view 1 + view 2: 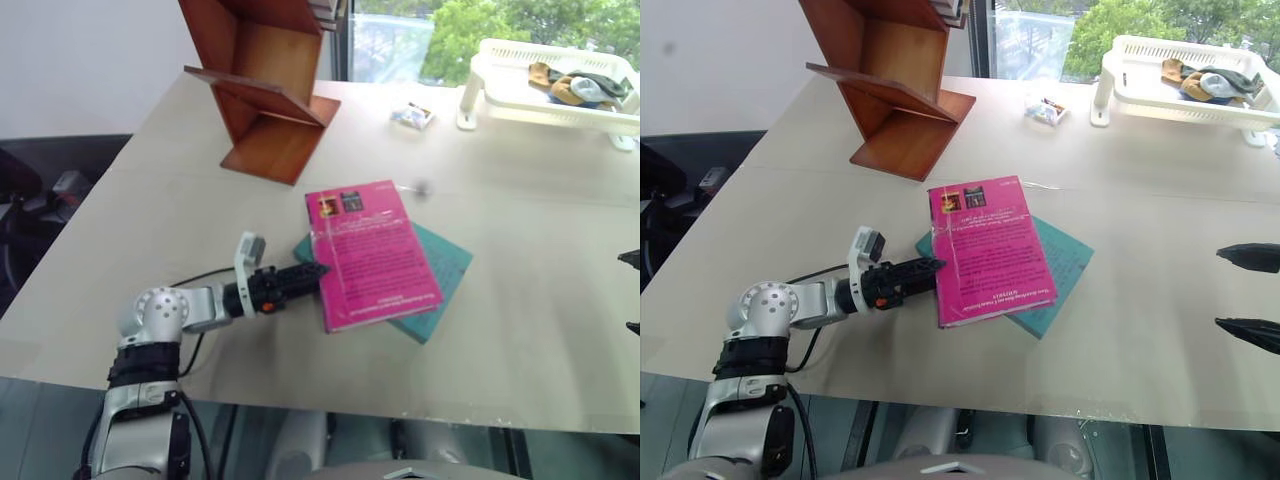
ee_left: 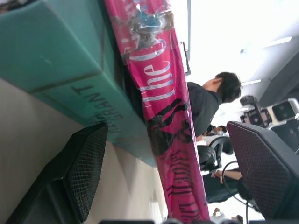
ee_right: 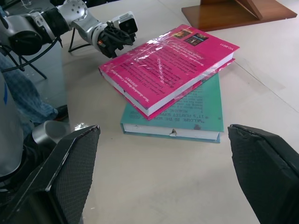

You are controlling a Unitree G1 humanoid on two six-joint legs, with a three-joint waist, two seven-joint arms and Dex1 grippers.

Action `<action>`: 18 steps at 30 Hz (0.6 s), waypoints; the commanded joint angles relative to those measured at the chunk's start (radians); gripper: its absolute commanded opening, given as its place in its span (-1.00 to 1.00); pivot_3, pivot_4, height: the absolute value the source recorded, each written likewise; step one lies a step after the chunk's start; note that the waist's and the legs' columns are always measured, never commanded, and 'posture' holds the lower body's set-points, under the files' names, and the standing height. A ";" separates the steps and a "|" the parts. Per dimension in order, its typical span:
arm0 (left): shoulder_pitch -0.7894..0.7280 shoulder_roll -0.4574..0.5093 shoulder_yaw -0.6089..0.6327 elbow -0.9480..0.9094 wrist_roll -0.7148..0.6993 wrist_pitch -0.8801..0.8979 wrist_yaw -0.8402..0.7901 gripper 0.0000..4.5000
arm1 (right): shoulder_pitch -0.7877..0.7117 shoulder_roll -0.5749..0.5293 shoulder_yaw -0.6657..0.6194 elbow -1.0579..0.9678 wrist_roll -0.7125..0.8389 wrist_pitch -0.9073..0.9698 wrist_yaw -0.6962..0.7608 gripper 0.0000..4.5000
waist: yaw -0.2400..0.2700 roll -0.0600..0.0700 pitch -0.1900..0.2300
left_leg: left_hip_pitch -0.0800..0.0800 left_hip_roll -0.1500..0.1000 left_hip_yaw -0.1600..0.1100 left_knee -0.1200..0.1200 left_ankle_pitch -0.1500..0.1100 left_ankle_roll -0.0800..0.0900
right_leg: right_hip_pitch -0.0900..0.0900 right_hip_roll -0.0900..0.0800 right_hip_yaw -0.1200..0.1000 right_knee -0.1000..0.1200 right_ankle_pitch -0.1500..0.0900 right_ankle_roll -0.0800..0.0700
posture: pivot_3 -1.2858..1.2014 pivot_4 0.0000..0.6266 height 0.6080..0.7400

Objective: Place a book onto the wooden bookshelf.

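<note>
— Two books lie stacked mid-table: the book [image 1: 372, 255], pink, rests on a teal book [image 1: 440, 272]. Where's the left gripper [image 1: 312, 272]?

— At the pink spine's left edge, jaws wide, holding nothing. The right gripper [image 1: 1248, 292] hangs open, far right.

— Best approach?

— Straddle only the pink spine, clamp squarely, then lift toward the wooden bookshelf [image 1: 265, 90] at far left.

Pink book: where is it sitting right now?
In the head views the pink book lies flat near the table's middle, stacked askew on the teal book, nearer than the wooden bookshelf. The open left gripper is at its left edge.
</note>
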 commanded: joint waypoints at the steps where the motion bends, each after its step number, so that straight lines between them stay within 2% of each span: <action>1: -0.041 -0.010 0.000 0.024 0.016 0.023 0.023 0.98 | 0.002 0.013 -0.015 -0.002 -0.001 -0.029 0.058 1.00 | 0.001 0.000 0.000 | 0.000 0.000 0.000 0.000 0.000 0.000 | 0.000 0.000 0.000 0.000 0.000 0.000 | 0.03 -0.52 1.00; 3: -0.063 -0.011 0.006 0.053 0.024 0.033 0.029 0.98 | 0.007 0.018 -0.017 -0.004 -0.002 -0.032 0.058 1.00 | 0.000 0.000 0.000 | 0.000 0.000 0.000 0.000 0.000 0.000 | 0.000 0.000 0.000 0.000 0.000 0.000 | 0.03 -0.52 1.00; 5: -0.078 -0.010 0.010 0.079 0.035 0.035 0.031 0.74 | 0.010 0.022 -0.018 -0.004 -0.006 -0.037 0.058 1.00 | -0.001 0.000 0.000 | 0.000 0.000 0.000 0.000 0.000 0.000 | 0.000 0.000 0.000 0.000 0.000 0.000 | 0.03 -0.52 1.00; 8: -0.082 -0.009 0.005 0.078 0.034 0.052 0.019 0.21 | 0.017 0.024 -0.021 -0.001 -0.007 -0.044 0.058 1.00 | -0.003 0.000 0.000 | 0.000 -0.001 0.000 0.000 0.000 0.000 | 0.000 0.000 0.000 0.000 0.000 0.000 | 0.03 -0.52 1.00; 10: -0.077 -0.006 0.000 0.052 0.015 0.080 0.004 -0.29 | 0.020 0.026 -0.021 0.003 -0.009 -0.049 0.058 1.00 | -0.002 0.000 0.000 | 0.000 0.000 0.000 0.000 0.000 0.000 | 0.000 0.000 0.000 0.000 0.000 0.000 | 0.03 -0.52 1.00; 14: -0.071 -0.001 0.000 0.011 -0.005 0.124 -0.009 -0.97 | 0.021 0.027 -0.019 0.010 -0.012 -0.058 0.058 1.00 | -0.002 0.000 0.000 | 0.000 -0.001 0.000 0.000 0.000 0.000 | 0.000 -0.001 0.000 -0.001 0.000 0.000 | 0.03 -0.52 1.00; 18: -0.072 0.013 0.053 -0.018 -0.056 0.182 -0.028 -0.98 | -0.002 0.035 -0.014 0.017 -0.001 -0.056 0.058 1.00 | -0.002 0.000 0.000 | -0.001 -0.001 -0.001 0.000 0.000 0.000 | 0.000 -0.001 0.000 -0.001 0.000 0.000 | 0.03 -0.52 1.00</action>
